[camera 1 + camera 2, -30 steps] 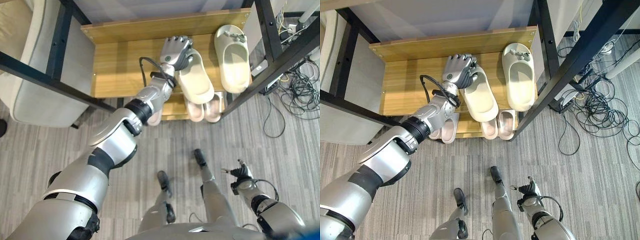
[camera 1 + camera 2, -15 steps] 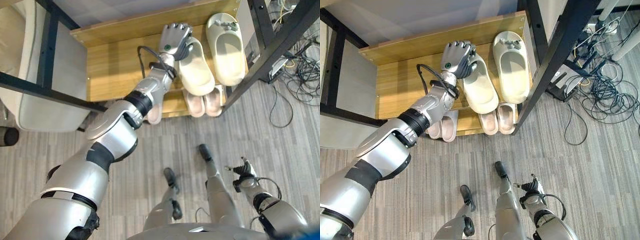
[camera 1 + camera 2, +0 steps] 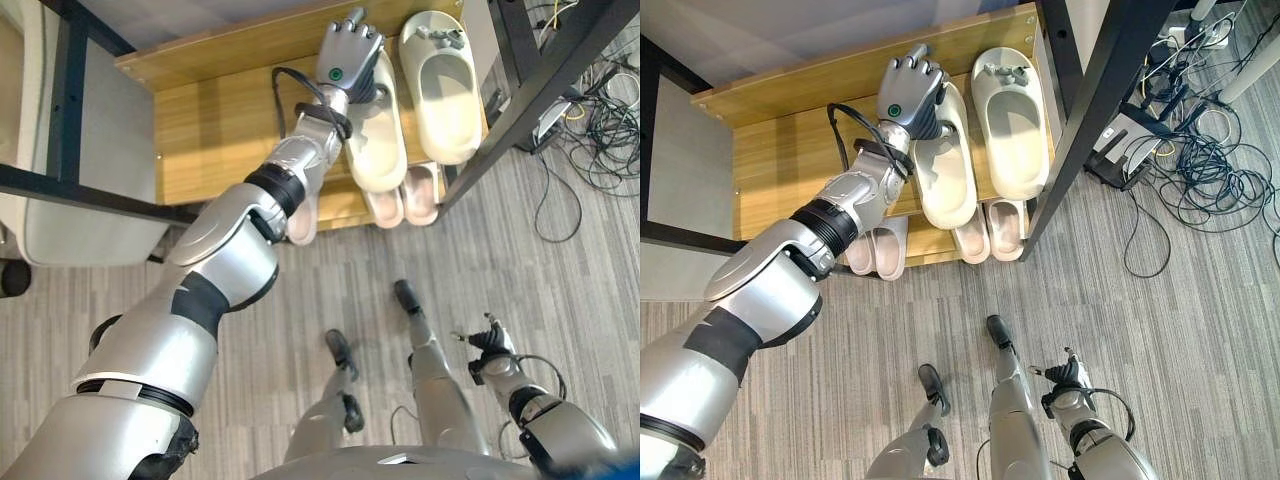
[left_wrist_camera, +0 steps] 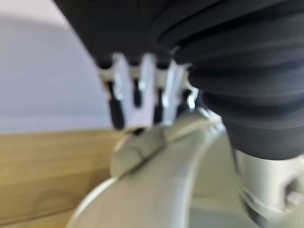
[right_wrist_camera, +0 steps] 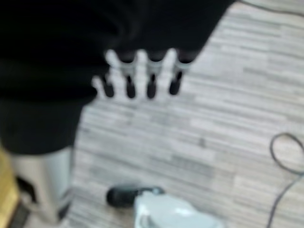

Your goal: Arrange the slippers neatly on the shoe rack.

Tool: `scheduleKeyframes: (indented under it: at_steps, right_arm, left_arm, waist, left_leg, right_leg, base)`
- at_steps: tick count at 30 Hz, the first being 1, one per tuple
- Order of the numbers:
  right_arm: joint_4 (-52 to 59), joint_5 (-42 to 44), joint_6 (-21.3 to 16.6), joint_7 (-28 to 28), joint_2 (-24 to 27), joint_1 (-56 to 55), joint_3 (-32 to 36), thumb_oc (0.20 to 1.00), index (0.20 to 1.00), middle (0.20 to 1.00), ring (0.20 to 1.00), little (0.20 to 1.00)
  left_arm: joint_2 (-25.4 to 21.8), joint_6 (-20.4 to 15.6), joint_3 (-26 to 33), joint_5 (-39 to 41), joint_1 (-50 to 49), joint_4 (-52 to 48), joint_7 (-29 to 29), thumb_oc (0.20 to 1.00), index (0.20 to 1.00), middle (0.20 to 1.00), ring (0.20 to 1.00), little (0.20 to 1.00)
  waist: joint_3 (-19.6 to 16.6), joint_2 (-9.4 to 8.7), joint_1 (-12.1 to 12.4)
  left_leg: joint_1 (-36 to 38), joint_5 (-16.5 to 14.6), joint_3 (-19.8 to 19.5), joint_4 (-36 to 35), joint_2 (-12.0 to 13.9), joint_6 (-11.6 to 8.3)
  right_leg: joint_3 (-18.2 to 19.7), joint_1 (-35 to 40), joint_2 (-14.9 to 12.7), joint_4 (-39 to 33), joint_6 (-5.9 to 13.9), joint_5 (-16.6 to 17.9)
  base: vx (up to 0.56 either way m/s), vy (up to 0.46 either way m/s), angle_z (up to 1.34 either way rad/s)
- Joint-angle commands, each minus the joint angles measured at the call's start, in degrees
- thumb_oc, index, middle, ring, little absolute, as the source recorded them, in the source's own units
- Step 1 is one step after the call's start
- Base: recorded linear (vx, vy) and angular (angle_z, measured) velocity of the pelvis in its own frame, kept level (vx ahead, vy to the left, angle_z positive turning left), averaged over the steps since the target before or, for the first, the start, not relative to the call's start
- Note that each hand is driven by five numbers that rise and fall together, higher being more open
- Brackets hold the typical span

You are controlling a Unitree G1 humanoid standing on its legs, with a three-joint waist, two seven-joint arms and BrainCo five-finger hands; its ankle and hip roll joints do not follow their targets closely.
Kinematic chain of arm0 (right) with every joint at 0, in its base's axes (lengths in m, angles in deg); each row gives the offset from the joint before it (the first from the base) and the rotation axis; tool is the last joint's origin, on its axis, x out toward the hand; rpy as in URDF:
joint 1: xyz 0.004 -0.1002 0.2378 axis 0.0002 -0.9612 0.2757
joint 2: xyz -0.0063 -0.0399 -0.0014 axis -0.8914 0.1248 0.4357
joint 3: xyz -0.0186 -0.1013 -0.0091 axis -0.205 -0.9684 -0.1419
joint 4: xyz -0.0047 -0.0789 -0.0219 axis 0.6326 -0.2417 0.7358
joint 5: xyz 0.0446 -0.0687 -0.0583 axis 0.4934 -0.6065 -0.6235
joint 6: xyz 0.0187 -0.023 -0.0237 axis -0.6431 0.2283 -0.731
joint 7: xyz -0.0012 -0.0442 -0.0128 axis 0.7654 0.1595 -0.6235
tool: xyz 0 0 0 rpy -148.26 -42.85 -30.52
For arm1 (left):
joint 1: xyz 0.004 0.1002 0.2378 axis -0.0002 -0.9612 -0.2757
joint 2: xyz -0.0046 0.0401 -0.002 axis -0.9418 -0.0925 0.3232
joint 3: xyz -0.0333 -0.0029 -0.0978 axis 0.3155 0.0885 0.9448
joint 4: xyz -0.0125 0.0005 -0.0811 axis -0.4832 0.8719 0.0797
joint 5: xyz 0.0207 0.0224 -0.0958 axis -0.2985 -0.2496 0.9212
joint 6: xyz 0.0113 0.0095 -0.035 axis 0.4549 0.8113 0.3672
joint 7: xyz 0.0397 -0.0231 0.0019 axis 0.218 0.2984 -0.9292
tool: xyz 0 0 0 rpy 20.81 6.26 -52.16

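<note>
- Two cream slippers lie side by side on the top shelf of the wooden shoe rack, toes toward the rack's back edge: the left cream slipper and the right cream slipper.
- The right cream slipper sits at the shelf's right end, straight and just beside the black frame post.
- The left cream slipper lies close beside its mate, its heel reaching over the shelf's front edge.
- The robot's left hand rests at the toe end of the left cream slipper, arm stretched out across the rack.
- In the left wrist view, the fingers curl down over the slipper's toe strap, dark tips against the upper, not holding it.
- On the lower shelf, two pairs of pale pink slippers poke out below: one pair under the cream ones, another pair further left, partly behind the arm.
- The right hand hangs low over the grey wood-grain floor, well apart from the rack, its fingers relaxed and holding nothing.
- A tangle of black cables lies on the floor right of the post.
</note>
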Motion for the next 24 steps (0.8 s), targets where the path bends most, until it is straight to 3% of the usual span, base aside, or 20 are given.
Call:
scheduleKeyframes:
  at_steps: [1, 2, 4, 7, 14, 24]
  right_arm:
    - [-2.80, -0.22, -0.35, 0.29, 0.56, -0.44, -0.35, 1.000, 1.000, 1.000, 1.000, 1.000]
    - [-2.80, -0.22, -0.35, 0.29, 0.56, -0.45, -0.36, 1.000, 1.000, 1.000, 1.000, 1.000]
    - [-2.00, 0.04, 0.45, 1.02, 0.51, -1.33, 0.09, 1.000, 1.000, 1.000, 1.000, 1.000]
    - [-1.22, 0.17, 0.99, 2.27, 0.71, -2.40, 1.41, 1.000, 1.000, 1.000, 1.000, 1.000]
    - [-1.48, 0.30, 1.98, 3.23, 0.82, -2.73, 2.34, 1.000, 1.000, 1.000, 1.000, 1.000]
    - [-2.95, -0.98, 2.63, 2.81, 0.94, -2.00, 1.91, 1.000, 1.000, 1.000, 1.000, 1.000]
  left_arm:
    - [-1.62, -1.72, 7.34, 5.99, 0.58, 3.74, -1.69, 1.000, 1.000, 1.000, 1.000, 1.000]
    - [-1.63, -1.71, 7.35, 5.99, 0.56, 3.72, -1.68, 1.000, 1.000, 1.000, 1.000, 1.000]
    - [-0.45, -7.33, 13.81, 17.72, -3.86, -1.43, -1.72, 1.000, 1.000, 1.000, 1.000, 1.000]
    - [-2.69, -11.89, 16.11, 21.14, -11.63, -15.61, 0.07, 1.000, 1.000, 1.000, 1.000, 1.000]
    - [-2.40, -12.85, 16.73, 26.50, -15.35, -15.60, 5.83, 1.000, 1.000, 1.000, 1.000, 1.000]
    - [1.78, -8.25, 10.14, 16.56, -13.59, -4.45, 11.13, 1.000, 1.000, 1.000, 1.000, 1.000]
  waist:
    - [-0.41, -0.25, -0.45]
    - [-0.42, -0.24, -0.47]
    - [-1.30, -0.46, 0.21]
    - [-3.02, -0.92, 1.45]
    - [-4.08, -1.23, 2.77]
    - [-3.66, -0.34, 3.16]
  left_leg:
    - [-0.30, -1.29, -7.37, 0.29, 2.21, -3.10]
    - [-0.30, -1.29, -7.38, 0.29, 2.22, -3.10]
    - [0.18, -1.34, -7.68, 0.29, 1.85, -3.09]
    - [0.44, -1.46, -8.26, 0.29, 1.42, -3.10]
    - [0.17, -0.89, -9.01, 0.29, 1.15, -2.89]
    - [-1.01, -0.06, -8.61, 0.29, 1.39, -2.64]
  right_leg:
    - [-6.49, 1.71, -1.65, 1.36, 3.06, -5.07]
    - [-6.50, 1.72, -1.65, 1.35, 3.06, -5.07]
    - [-7.06, 2.56, -1.95, 1.25, 2.96, -5.14]
    - [-7.56, 3.25, -2.50, 1.12, 3.01, -5.13]
    - [-7.99, 3.51, -2.78, 1.67, 2.97, -5.23]
    - [-7.34, 1.89, -2.38, 2.27, 3.08, -5.43]
  base:
    - [0.01, -0.002, 0.03]
    - [-0.01, 0.005, 0.10]
    - [-0.02, 0.010, 0.12]
    - [-0.04, 0.035, 0.18]
    - [-0.03, 0.005, 0.07]
    - [0.00, 0.000, 0.00]
